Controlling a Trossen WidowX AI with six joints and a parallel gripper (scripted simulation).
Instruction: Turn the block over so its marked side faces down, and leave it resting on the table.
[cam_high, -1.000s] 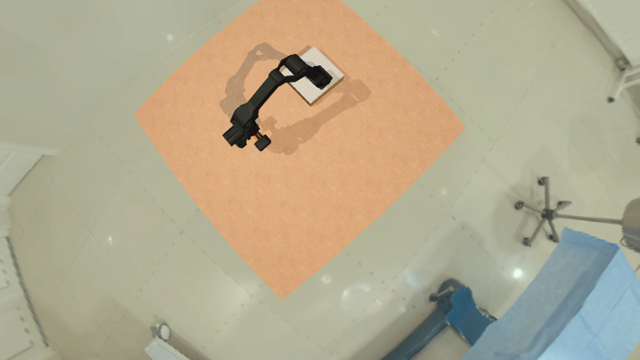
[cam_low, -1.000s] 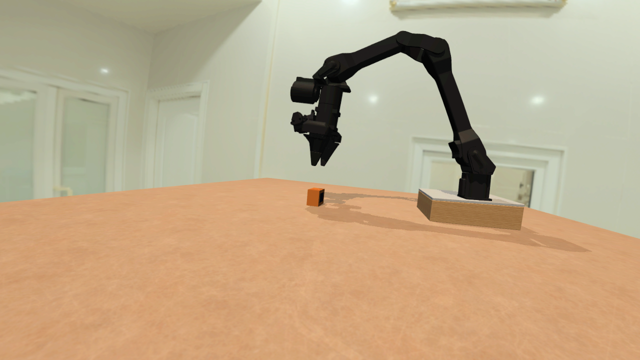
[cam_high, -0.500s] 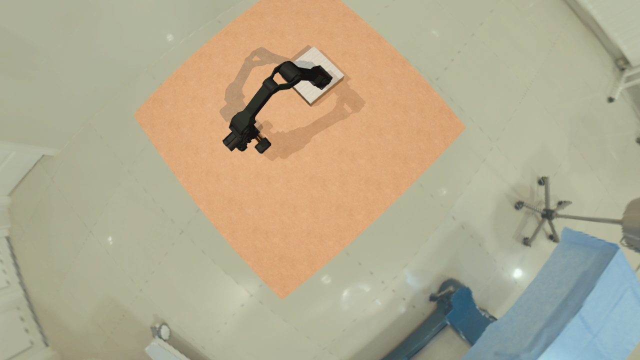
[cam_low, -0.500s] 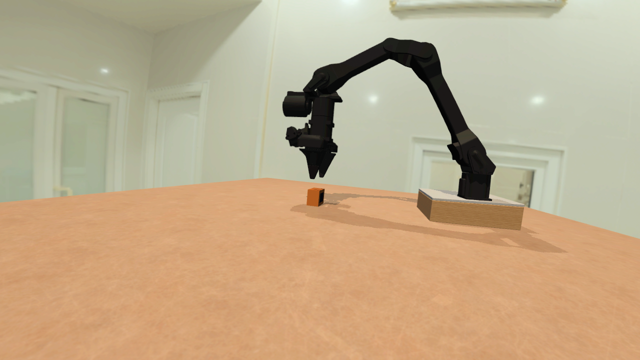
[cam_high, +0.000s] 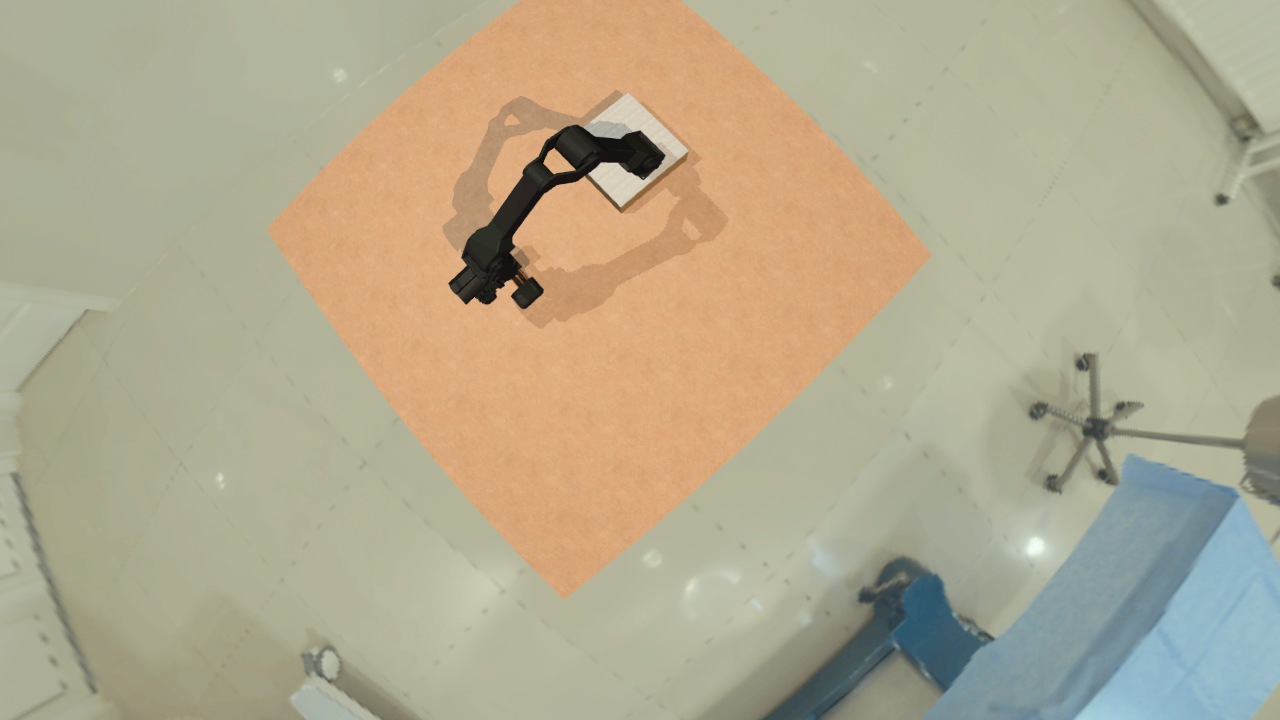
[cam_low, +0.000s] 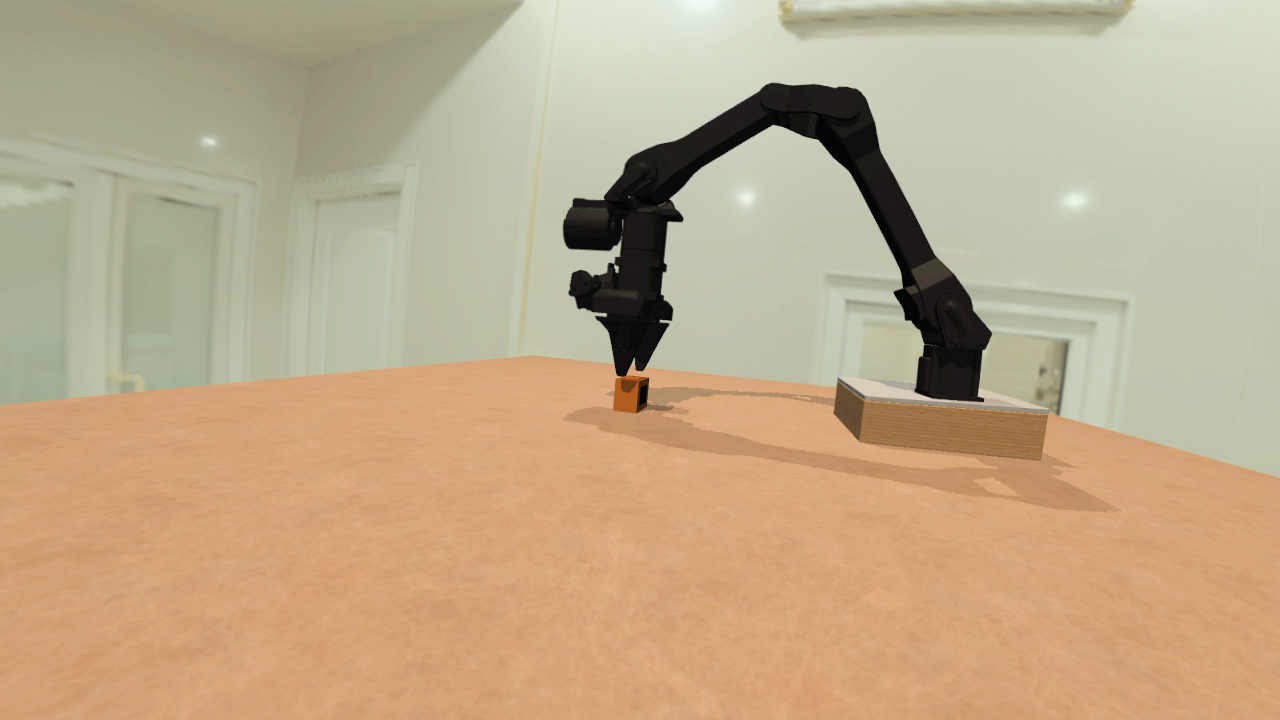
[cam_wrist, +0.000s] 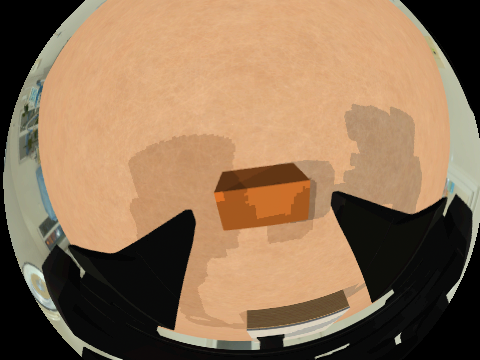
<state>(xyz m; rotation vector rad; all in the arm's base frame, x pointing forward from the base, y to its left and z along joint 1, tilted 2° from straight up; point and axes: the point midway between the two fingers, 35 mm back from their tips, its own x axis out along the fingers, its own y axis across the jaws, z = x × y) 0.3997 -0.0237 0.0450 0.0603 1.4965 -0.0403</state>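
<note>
Directly above the orange block (cam_low: 631, 394), the gripper (cam_low: 633, 365) points straight down, fingers spread wide and holding nothing; the block rests on the desk (cam_low: 447, 555), a dark mark on one side face.

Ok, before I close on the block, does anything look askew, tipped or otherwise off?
Nothing stands out. The orange block sits flat on the table, between the fingers of the open gripper, which holds nothing. A dark mark shows on one side face in the exterior view.
</note>
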